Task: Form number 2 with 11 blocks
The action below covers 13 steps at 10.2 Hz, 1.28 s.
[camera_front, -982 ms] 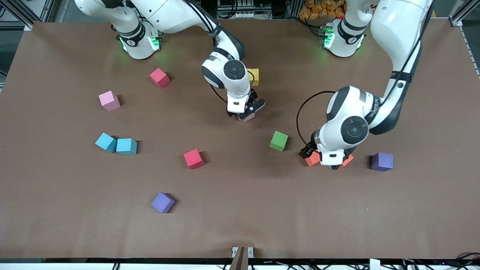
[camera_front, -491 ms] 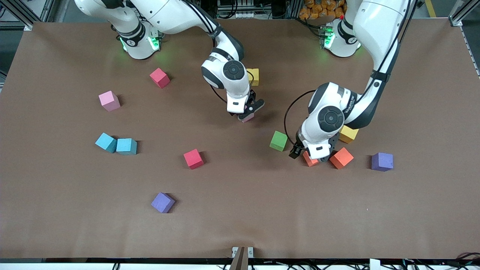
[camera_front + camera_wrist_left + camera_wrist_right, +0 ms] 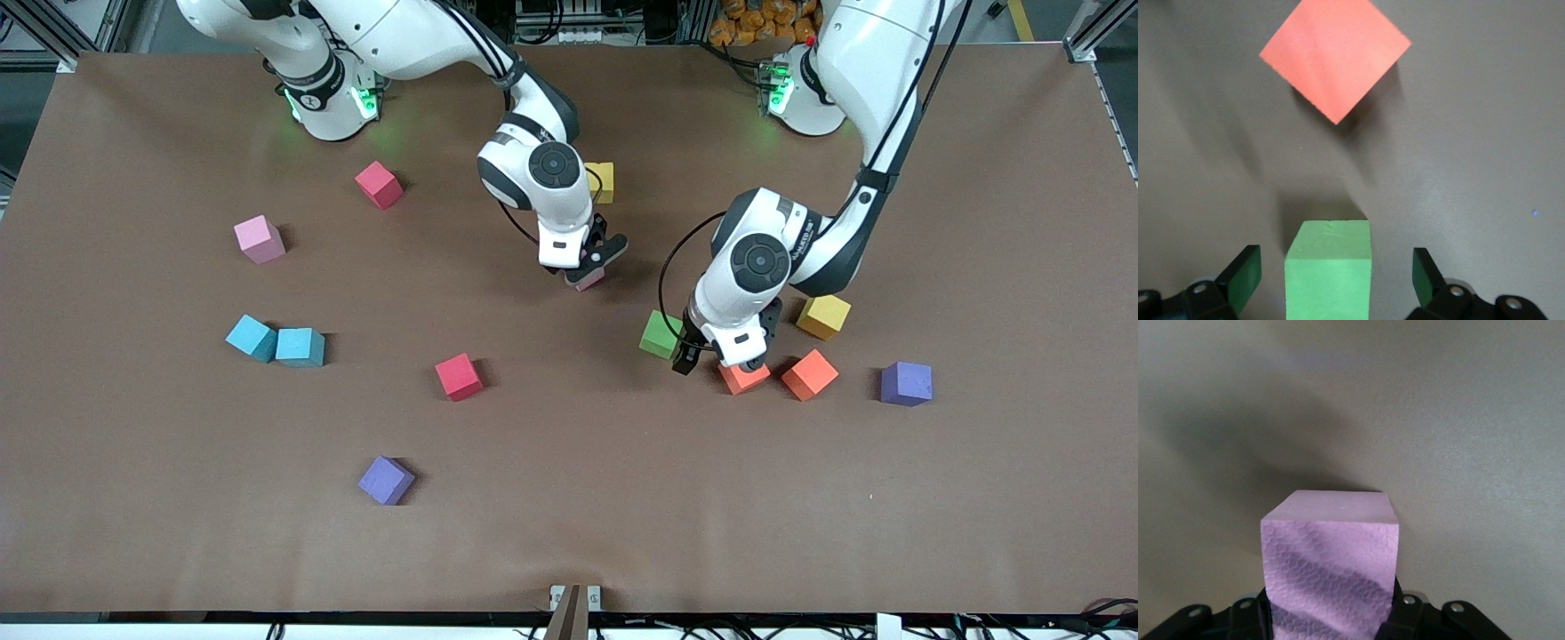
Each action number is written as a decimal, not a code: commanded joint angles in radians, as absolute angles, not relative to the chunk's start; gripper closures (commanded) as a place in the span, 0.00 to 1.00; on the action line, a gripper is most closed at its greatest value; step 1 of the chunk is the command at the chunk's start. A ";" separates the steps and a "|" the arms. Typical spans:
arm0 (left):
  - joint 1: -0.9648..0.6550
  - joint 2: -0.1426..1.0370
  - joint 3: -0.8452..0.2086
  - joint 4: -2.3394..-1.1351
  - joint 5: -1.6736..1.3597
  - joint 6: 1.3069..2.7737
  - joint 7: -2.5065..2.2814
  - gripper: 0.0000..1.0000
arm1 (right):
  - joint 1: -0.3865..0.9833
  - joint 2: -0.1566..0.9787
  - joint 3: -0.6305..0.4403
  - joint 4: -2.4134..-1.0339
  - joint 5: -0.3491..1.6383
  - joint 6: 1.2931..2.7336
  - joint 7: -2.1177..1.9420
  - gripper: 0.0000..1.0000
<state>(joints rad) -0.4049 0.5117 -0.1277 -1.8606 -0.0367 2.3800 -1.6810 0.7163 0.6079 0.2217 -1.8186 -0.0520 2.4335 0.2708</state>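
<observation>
My right gripper [image 3: 584, 269] is shut on a pink block [image 3: 588, 281] [image 3: 1331, 547] low over the table's middle, near a yellow block [image 3: 603, 181]. My left gripper [image 3: 717, 359] [image 3: 1331, 283] is open and hangs between a green block [image 3: 661, 334] and an orange block [image 3: 743, 378]. In the left wrist view the green block [image 3: 1329, 267] shows between the fingers untouched, with the orange block [image 3: 1336, 57] farther off. Loose blocks lie scattered: orange [image 3: 809, 374], yellow [image 3: 823, 316], purple [image 3: 906, 383]. No number 2 shows.
Toward the right arm's end lie a red block [image 3: 379, 184], a pink block [image 3: 260, 239], two teal-blue blocks [image 3: 251, 338] [image 3: 300, 347] touching, another red block [image 3: 459, 376] and a purple block [image 3: 386, 480] nearest the front camera.
My right gripper has shut on the pink block. My left arm has swung from over the two orange blocks toward the green block, uncovering a yellow block.
</observation>
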 commanded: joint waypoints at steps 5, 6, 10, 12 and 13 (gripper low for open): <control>-0.439 0.509 -0.115 -1.884 -0.103 2.428 -1.707 0.00 | 0.724 0.214 0.236 -2.115 -0.055 2.249 -0.065 1.00; -0.455 0.515 -0.114 -1.885 -0.109 2.428 -1.709 0.00 | 0.726 0.163 0.239 -2.159 -0.055 2.225 -0.119 1.00; -0.495 0.564 -0.109 -1.882 -0.109 2.485 -1.753 0.00 | 0.726 0.065 0.239 -2.287 -0.055 2.232 -0.356 1.00; -0.500 0.578 -0.106 -1.878 -0.104 2.487 -1.756 0.00 | 0.735 0.057 0.239 -2.328 -0.057 2.267 -0.382 1.00; -0.500 0.587 -0.106 -1.878 -0.100 2.487 -1.756 0.00 | 0.744 0.058 0.239 -2.371 -0.055 2.346 -0.391 1.00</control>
<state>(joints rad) -0.4837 0.5782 -0.1238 -1.8780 -0.0869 2.4726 -1.7479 0.7309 0.0960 0.2384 -2.2923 -0.0569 2.2664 -0.3652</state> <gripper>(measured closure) 0.000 0.471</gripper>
